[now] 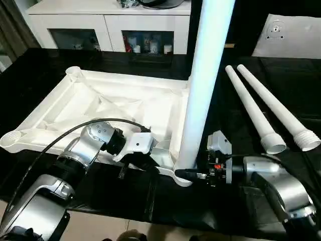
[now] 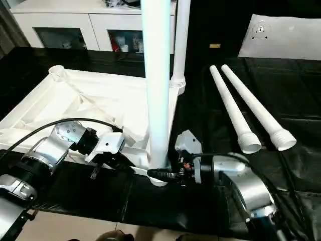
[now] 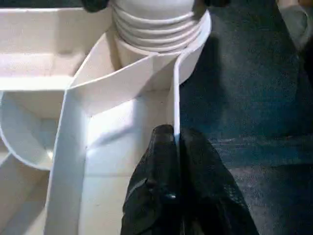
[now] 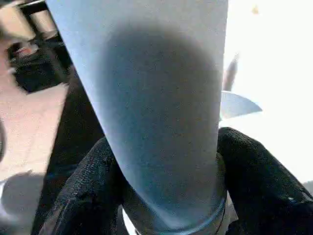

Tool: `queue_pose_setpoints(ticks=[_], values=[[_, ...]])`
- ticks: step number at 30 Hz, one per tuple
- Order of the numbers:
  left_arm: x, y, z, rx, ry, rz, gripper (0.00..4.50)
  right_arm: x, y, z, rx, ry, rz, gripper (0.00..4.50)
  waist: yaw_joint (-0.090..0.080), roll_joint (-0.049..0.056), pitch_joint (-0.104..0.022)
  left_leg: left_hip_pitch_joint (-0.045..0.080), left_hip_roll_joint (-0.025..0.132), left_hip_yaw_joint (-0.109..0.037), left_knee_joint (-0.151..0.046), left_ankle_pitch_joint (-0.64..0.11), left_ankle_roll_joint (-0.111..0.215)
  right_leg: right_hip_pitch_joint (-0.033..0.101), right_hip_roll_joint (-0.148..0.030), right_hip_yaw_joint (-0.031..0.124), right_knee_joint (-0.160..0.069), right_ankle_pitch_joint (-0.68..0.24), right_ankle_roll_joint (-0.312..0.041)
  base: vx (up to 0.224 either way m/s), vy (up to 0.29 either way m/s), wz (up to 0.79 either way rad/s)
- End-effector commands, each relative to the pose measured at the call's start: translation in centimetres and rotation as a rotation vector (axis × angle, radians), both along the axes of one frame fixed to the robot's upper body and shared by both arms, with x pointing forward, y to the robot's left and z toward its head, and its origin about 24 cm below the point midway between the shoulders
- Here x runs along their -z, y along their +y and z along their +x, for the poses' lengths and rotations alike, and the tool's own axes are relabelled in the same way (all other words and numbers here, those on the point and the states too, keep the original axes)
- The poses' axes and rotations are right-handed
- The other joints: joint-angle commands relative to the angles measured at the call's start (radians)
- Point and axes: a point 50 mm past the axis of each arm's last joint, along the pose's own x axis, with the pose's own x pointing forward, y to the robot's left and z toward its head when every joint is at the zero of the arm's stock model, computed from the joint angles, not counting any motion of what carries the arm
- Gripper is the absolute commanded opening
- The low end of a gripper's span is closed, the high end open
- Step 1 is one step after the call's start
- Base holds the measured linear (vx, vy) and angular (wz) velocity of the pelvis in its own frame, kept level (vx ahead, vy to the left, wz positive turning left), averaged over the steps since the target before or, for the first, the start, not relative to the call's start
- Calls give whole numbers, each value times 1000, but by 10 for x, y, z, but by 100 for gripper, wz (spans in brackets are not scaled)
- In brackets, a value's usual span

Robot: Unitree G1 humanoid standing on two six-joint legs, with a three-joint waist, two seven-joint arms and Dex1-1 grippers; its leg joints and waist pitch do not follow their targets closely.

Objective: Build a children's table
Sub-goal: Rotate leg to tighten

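- The tabletop (image 1: 125, 108), my largest piece, lies upside down on the black-covered work surface (image 1: 281, 85). It is white moulded plastic, rectangular, with ribs crossing its underside and a round socket at each corner. If it slides while I work on the leg, the thread could bind or jump.
- The standing leg (image 1: 203, 90) rises from the near corner socket (image 1: 181, 176): a long, smooth, tapered white tube. My left wrist view shows ridged threads still above the socket's lip, so I judge it not fully seated. It may lean or cross-thread if I twist off-axis.
- Two spare legs (image 1: 261, 108) lie side by side on the cloth to my right, well apart from the tabletop, each with a ribbed threaded end. Being round, they could roll if I knock them.
- My right gripper (image 4: 166, 191) has a black finger on each side of the standing leg's base, touching it. The tube is slick, so the fingers may slip around it rather than turn it.
- My left gripper (image 3: 176, 147) is pressed together on the tabletop's thin edge wall just beside that socket, steadying it. The narrow rim gives little purchase, so the pinch could slide off.
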Motion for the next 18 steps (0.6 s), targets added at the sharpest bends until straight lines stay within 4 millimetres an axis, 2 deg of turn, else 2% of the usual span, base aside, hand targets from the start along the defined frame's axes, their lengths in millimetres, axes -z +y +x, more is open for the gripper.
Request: queue_pose_setpoints(ticks=[1,2,4,5,6,7,8,10,11,13,16,17,18], values=[[0,-10,4,-87,-25,-30,0,3,9,0,47,9,-2,260,-8,-11,-49,8,88,-35,-81,-159,59,51,-107,64,-87,-283,-199,0,0,0],[1,-11,7,-156,-33,-41,0,5,12,2,103,7,-10,260,-13,-11,-44,9,87,-36,-86,-183,40,49,-108,65,-94,-359,-179,0,0,0],[-1,-17,11,-272,-44,-81,0,7,19,8,228,15,12,260,-19,-7,-40,13,86,-40,-88,-214,16,43,-109,65,-101,-426,-164,0,0,0],[-4,-23,14,-385,-51,-127,0,9,27,15,362,36,54,260,-23,-10,-41,12,85,-41,-91,-215,11,46,-109,66,-102,-430,-160,0,0,0],[-6,-26,15,-434,-53,-146,0,9,30,17,415,47,67,259,-33,-11,-42,5,83,-44,-94,-204,4,48,-107,64,-98,-409,-162,0,0,0],[-6,-26,15,-434,-53,-146,0,9,30,17,415,47,67,259,-42,-10,-44,5,82,-44,-93,-194,9,49,-106,64,-97,-381,-164,0,0,0],[-7,-29,18,-513,-69,-168,0,10,34,20,470,49,74,259,-46,-12,-45,5,81,-43,-91,-189,15,50,-106,64,-98,-367,-165,0,0,0],[-9,-35,23,-678,-108,-208,0,14,40,27,589,72,64,259,-58,-10,-48,0,77,-38,-85,-147,35,51,-105,64,-94,-287,-192,0,0,0],[-10,-36,23,-699,-113,-213,0,15,40,27,603,75,61,259,-61,-11,-48,-2,77,-37,-85,-140,39,52,-105,64,-94,-283,-195,0,0,0],[-12,-43,25,-797,-139,-238,0,18,43,32,680,90,36,259,-60,-15,-49,-2,73,-35,-81,-104,60,54,-102,63,-97,-285,-184,0,0,0],[-14,-55,23,-830,-148,-256,0,18,43,37,742,97,28,259,-56,-16,-55,-4,76,-35,-79,-45,89,57,-99,61,-88,-199,-188,0,0,0],[-14,-59,21,-805,-151,-250,0,18,42,38,753,90,29,315,-56,-14,-56,-5,76,-35,-78,-32,100,57,-99,61,-85,-157,-197,0,0,0],[-14,-61,20,-784,-147,-242,0,17,41,39,760,79,30,329,-57,-14,-56,-5,76,-35,-77,-28,105,57,-99,61,-83,-141,-200,0,0,0]])
